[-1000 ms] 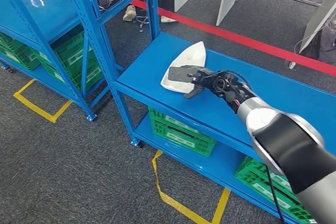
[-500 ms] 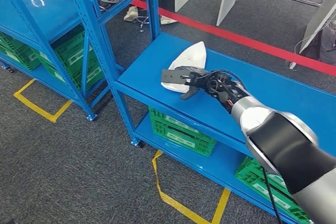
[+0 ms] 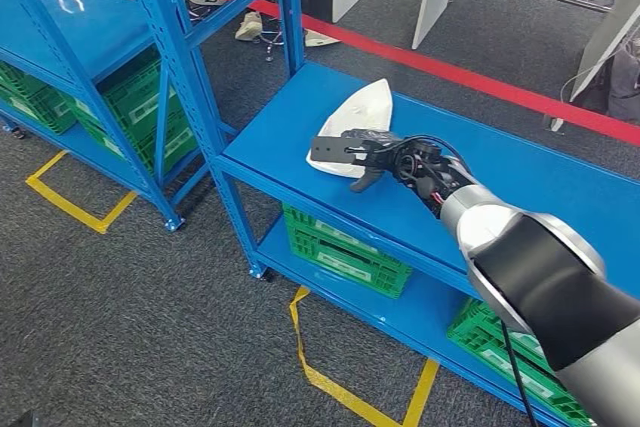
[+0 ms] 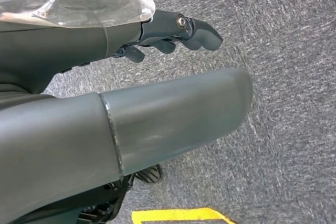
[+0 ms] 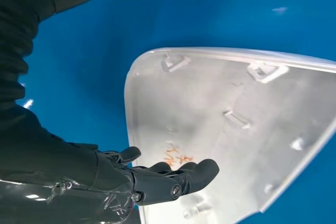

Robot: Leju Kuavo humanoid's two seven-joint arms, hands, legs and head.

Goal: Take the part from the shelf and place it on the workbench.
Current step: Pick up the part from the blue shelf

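Robot hand point(image 3: 355, 152) slightly back over smooth white teardrop part point(image 3: 361, 115).

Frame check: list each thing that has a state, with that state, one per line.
Part: lying on the shelf, hollow side up, not lifted.
Right robot hand: fingers extended over the part, holding nothing.
Left robot hand: empty, hanging above the carpet.
Crates: resting on the lower shelf.

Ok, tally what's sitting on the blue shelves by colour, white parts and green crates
White part: 1
Green crates: about 8, at and
Total: about 9
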